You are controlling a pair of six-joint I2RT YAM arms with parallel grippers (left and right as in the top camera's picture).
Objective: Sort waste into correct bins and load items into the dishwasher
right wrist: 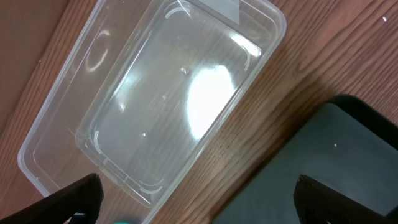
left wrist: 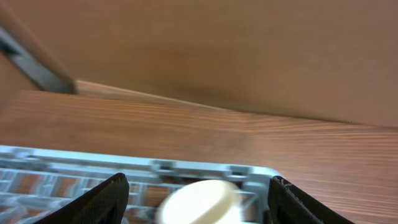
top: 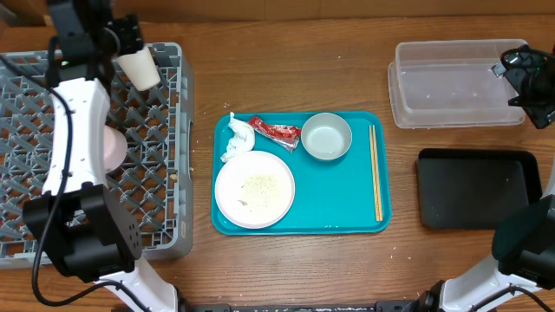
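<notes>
Your left gripper [left wrist: 197, 200]: jaws apart, above the white cup [left wrist: 199, 204] at the dish rack's [top: 161, 147] far-right corner. Right gripper [right wrist: 202, 199], well right of the rack: jaws wide apart.

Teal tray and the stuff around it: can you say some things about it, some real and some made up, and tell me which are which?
1. The white plate has crumbs on it. True.
2. The red wrapper lies on the white plate. False: it lies on the teal tray, between the napkin and the metal bowl.
3. The chopsticks lie on the teal tray. True.
4. The clear tub is full of rubbish. False: it looks empty.
5. The white cup stands on the teal tray. False: it is over at the grey rack.
</notes>
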